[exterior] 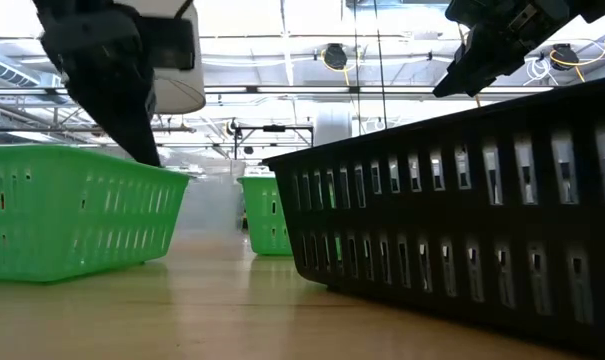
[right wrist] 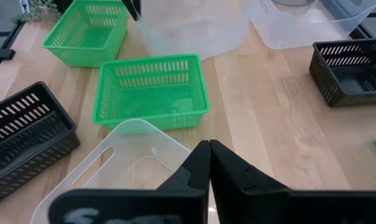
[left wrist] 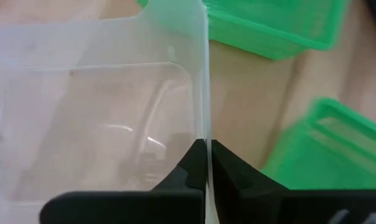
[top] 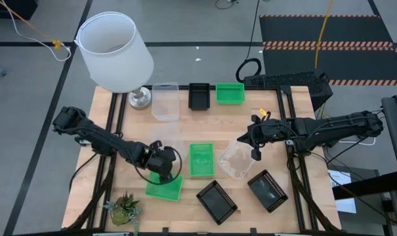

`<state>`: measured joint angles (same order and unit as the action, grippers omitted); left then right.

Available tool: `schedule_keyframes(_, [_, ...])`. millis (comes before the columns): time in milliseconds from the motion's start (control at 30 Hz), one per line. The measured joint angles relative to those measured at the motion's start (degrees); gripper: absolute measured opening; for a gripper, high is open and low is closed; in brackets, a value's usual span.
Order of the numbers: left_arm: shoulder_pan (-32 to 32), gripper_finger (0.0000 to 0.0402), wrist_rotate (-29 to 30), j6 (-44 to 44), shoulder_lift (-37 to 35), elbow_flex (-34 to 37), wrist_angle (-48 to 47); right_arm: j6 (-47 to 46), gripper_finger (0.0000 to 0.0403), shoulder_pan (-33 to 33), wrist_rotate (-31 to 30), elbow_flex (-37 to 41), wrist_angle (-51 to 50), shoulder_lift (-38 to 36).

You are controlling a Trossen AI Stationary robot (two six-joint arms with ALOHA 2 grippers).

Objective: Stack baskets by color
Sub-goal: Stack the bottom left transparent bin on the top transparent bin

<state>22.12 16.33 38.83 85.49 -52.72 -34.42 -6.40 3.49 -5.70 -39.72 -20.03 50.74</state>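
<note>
Clear basket [left wrist: 82, 106] — pinched by one side wall between the closed fingers of the left gripper [left wrist: 207, 152], up off the table's front left, beside a green basket [top: 164, 188]. Best carried level and slow, since a thin wall probably slips easily. Then lowered squarely into the second clear basket [top: 236, 159] at mid-table. Right gripper [top: 256, 152] closed, seemingly on nothing, just over that one — worth clearing away first.

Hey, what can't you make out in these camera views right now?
- High view: the held clear basket, clamped in the shut left gripper, barely shows beneath it.
- Low view: the near black basket blocks the table behind it.
- Right wrist view: the right gripper, shut, covers the loose clear basket's rim; contact unclear.
</note>
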Motion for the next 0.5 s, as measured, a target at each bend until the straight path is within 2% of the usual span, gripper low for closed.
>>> schedule_keyframes(200, [2.8,0.0005,0.5,-5.0,0.0,-8.0,-12.7,0.0,0.0002,0.0,0.0,0.0,0.0,0.0])
schedule_keyframes(500, [4.3,0.0004,8.8,-23.9,0.0,-17.5,-27.3,0.0,0.0002,0.0,0.0,0.0,0.0,0.0])
